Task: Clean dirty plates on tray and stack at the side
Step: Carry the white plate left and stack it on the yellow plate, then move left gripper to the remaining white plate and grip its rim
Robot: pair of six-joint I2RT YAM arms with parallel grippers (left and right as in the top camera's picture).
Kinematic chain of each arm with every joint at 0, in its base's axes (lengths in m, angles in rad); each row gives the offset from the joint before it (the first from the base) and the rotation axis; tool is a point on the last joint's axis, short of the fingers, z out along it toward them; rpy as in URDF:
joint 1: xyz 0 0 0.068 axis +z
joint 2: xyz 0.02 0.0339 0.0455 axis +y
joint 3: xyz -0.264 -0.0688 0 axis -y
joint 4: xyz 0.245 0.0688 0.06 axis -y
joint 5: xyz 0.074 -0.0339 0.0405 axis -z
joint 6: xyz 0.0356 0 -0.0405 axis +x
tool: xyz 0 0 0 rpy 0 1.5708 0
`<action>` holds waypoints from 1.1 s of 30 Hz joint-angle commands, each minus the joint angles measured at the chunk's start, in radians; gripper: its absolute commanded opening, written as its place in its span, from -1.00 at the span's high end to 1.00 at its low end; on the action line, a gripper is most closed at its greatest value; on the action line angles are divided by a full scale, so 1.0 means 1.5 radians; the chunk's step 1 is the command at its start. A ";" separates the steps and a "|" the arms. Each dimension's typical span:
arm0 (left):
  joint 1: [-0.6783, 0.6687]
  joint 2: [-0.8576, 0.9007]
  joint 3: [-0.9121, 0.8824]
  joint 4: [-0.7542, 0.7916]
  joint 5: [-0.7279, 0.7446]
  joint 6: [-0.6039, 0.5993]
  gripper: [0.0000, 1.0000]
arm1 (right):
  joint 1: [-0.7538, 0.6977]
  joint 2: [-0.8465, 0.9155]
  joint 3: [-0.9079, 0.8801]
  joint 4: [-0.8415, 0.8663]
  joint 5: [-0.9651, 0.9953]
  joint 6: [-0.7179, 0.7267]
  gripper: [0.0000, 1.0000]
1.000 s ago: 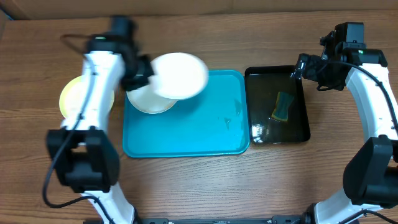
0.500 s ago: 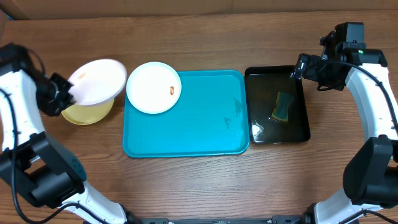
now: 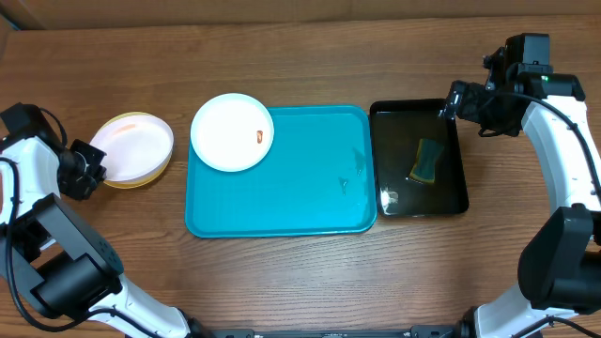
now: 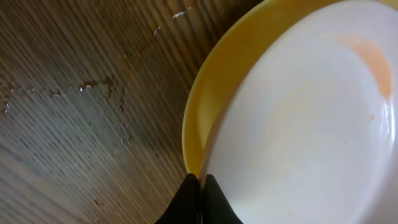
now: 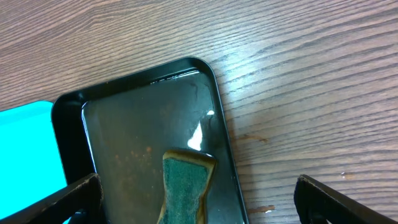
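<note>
- Change at the left edge of the table (image 3: pixel 300 56), seen from overhead: the top plate (image 3: pixel 141 141), which hung tilted in the air half a second ago, now lies flat on the yellow-rimmed plate (image 3: pixel 136 182). Both rest on bare wood just beside the left edge of the tray (image 3: pixel 291 188).
- The left gripper (image 3: pixel 97 169) is low at the left rim of this stack.
- The smeared plate (image 3: pixel 225 136) has not moved. It sits at the far left corner of the tray, partly over the rim, with its red-brown spot not yet wiped.
- The right gripper (image 3: pixel 450 100) has also not moved. It hovers over the far right corner of the black tray (image 3: pixel 394 150), where the sponge (image 3: pixel 428 161) lies.
- In the left wrist view the two fingertips are pressed almost together, and the rim of the top plate runs into them. I judge the jaws narrow and still pinching that rim.
- The same view shows a faint orange trace on the top plate and wet marks on the wood.
- In the right wrist view the jaws stand wide and hold nothing. The sponge is below, between the fingers, in shallow water.
- By my judgement two plates are now stacked and one remains. The next move calls for the left jaws to let go, and then for the sponge to be brought to the smeared plate.
</note>
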 commanded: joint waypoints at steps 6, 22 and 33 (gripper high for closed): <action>-0.001 -0.001 0.011 0.009 0.122 0.076 -0.78 | 0.001 -0.011 0.008 0.004 0.002 -0.001 -1.00; -0.245 -0.038 0.035 -0.012 0.054 0.226 -0.08 | 0.001 -0.011 0.008 0.004 0.002 -0.001 -1.00; -0.331 0.007 0.035 0.041 -0.038 0.226 -0.15 | 0.001 -0.011 0.008 0.004 0.002 -0.001 -1.00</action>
